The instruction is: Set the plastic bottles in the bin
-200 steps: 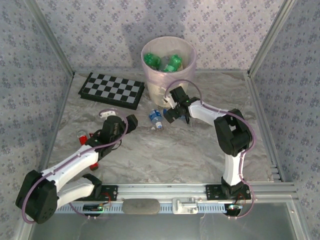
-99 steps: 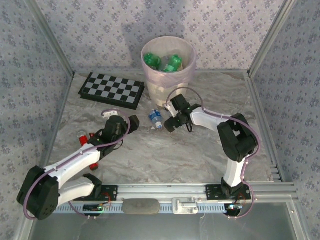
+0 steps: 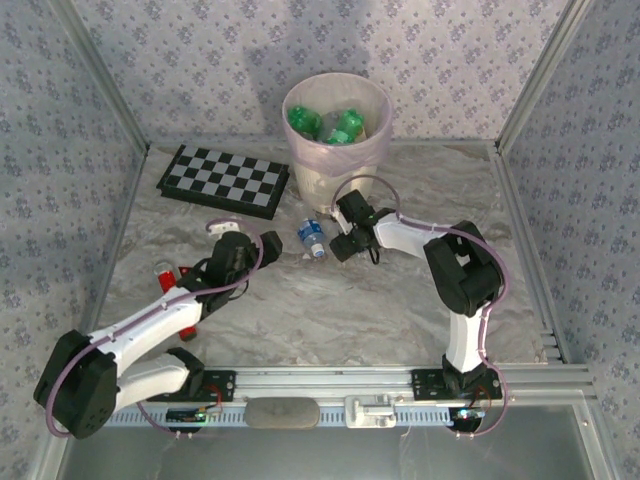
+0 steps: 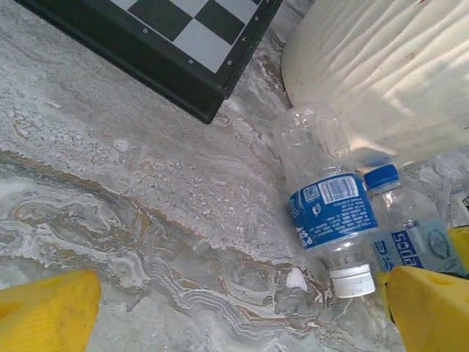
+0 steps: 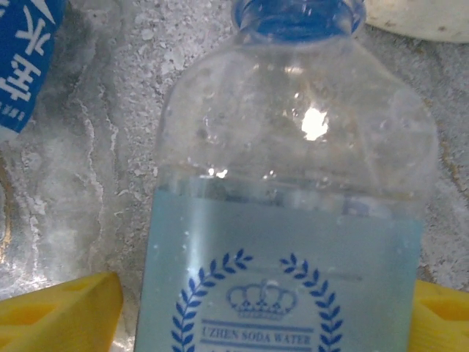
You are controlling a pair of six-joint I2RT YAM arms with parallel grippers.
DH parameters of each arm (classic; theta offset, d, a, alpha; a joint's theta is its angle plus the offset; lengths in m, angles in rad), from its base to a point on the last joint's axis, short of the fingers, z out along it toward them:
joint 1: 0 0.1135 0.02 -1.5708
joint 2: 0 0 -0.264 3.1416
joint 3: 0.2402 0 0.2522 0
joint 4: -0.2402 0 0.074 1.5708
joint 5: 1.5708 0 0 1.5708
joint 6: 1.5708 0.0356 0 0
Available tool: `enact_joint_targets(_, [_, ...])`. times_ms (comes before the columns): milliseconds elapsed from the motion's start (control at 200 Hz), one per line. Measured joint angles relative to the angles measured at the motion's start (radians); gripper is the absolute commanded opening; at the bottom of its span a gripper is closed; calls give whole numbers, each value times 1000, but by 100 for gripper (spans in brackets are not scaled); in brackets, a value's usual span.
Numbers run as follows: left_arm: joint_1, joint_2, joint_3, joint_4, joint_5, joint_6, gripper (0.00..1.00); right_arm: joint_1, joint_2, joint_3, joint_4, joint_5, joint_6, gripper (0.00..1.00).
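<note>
Right pincer [image 5: 271, 312] straddles pale-label bottle [image 5: 286, 220] lying on tabletop [image 5: 95, 183] at foot of bin [image 3: 340, 165]; jaws apart, not visibly clamped. Left pincer [image 4: 234, 312] spread wide, blue-label bottle [image 4: 330, 213] just ahead. Since second ago: right pincer dropped nearer tabletop, jaws narrowed.

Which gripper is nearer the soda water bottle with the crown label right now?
Right. The right gripper has a finger on either side of the soda water bottle; the left gripper sits well off to its left, apart from it.

A lab test booth: aluminium frame rails [image 3: 330, 381], floral-papered panel walls [image 3: 470, 50], marble-print tabletop [image 3: 330, 310].
</note>
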Motion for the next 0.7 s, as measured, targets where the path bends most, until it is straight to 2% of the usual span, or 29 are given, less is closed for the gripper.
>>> enact_joint_targets(240, [0,-12,0,-2,-8,0,100,0,0,0,-12,0,28,55])
enact_joint_targets(500, [0,-12,0,-3,-8,0,100,0,-41,-15,-17,-32,41,50])
enact_joint_targets(705, [0,-11,0,-6,-17,0,100,0,-172,-106,-2,-167,70,50])
